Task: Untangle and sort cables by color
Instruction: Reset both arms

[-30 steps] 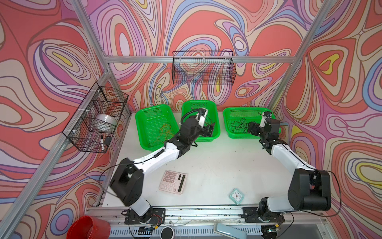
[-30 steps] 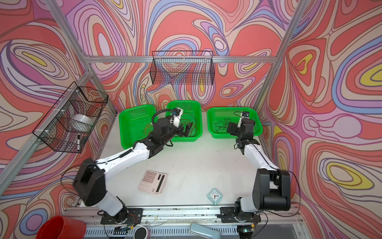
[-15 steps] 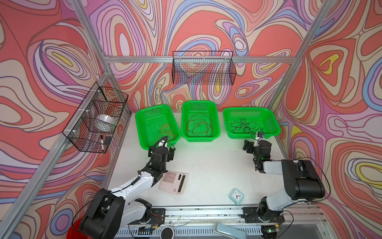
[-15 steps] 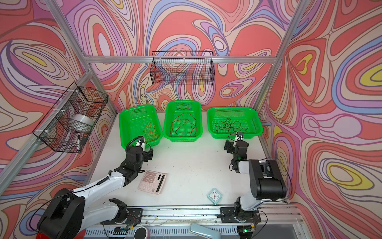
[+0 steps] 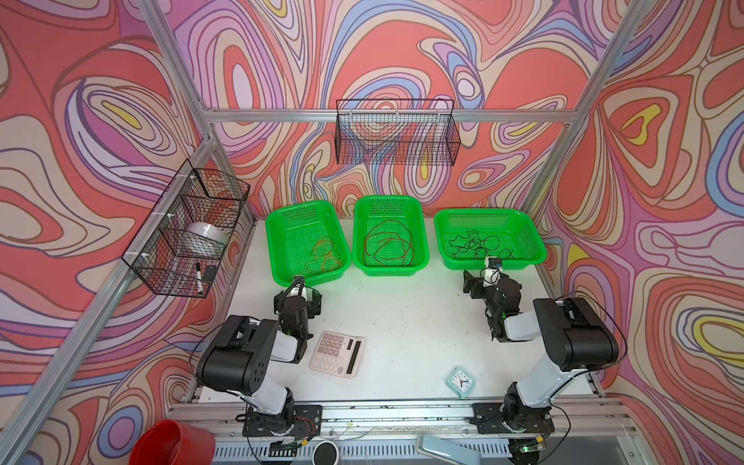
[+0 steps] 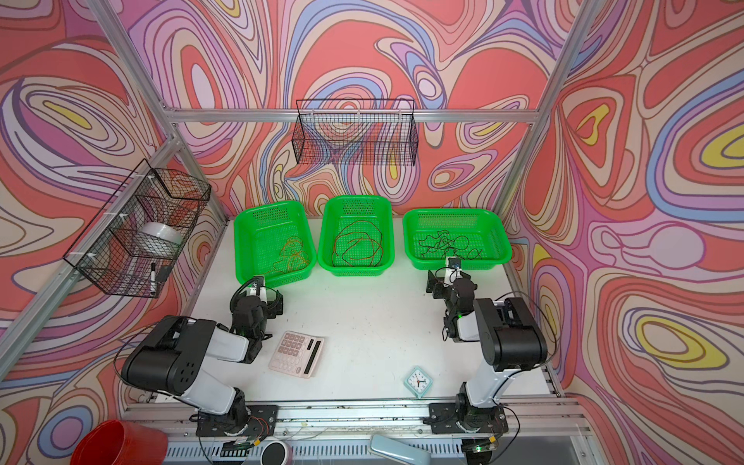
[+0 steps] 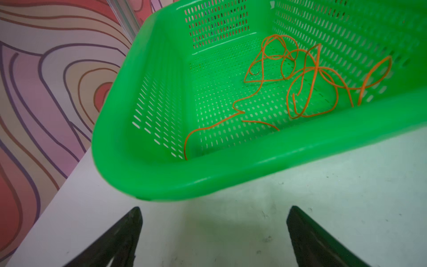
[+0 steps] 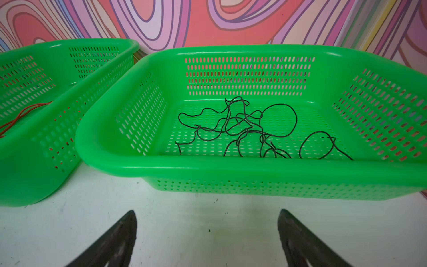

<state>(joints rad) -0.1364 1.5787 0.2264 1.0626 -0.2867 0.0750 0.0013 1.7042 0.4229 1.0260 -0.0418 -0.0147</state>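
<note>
White tabletop (image 5: pixel 402 322) carries green perforated plastic baskets (image 5: pixel 388 271) along its far edge, holding thin orange cable (image 7: pixel 300 71) by the left corner, red cable (image 5: pixel 388 245) mid-edge, black cable (image 8: pixel 249 127) by the right corner. Left gripper (image 7: pixel 215 209) and right gripper (image 8: pixel 206 212) gape empty; sorting looks finished, so retreat clear of rims.

Black-and-white left arm (image 5: pixel 237 358) folds at lower left, right arm (image 5: pixel 575 342) at lower right; left gripper (image 7: pixel 213 213) and right gripper (image 8: pixel 206 216) gape wide, empty.
</note>
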